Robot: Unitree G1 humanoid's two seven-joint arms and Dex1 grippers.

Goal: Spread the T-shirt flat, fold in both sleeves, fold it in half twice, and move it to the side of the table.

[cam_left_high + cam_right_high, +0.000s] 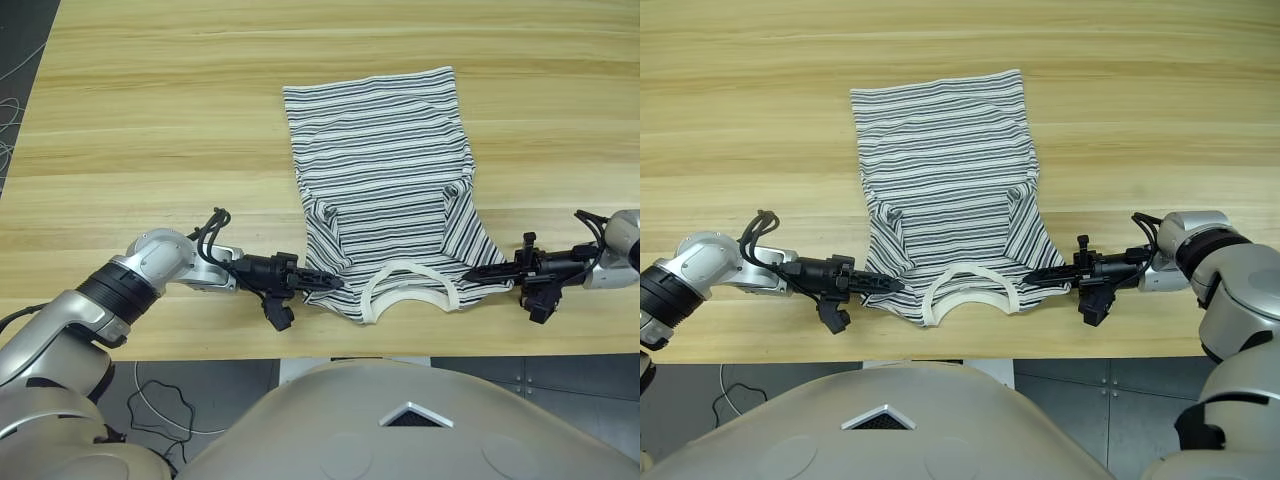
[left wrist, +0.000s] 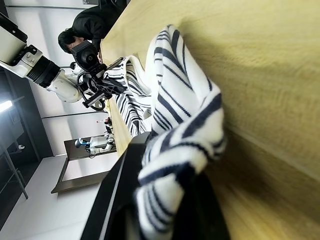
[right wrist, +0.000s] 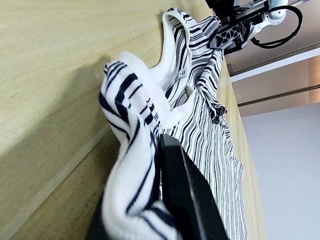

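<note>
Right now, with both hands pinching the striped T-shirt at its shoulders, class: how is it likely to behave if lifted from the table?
Probably floppy: the T-shirt bunches into soft folds where the left hand and right hand pinch it, so the middle would likely sag. Likely light, being thin cloth lying nearly flat on the table.

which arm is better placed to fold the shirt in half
Neither alone: left and right jaws each clamp a near shoulder corner of the T-shirt, so both should probably lift together.
</note>
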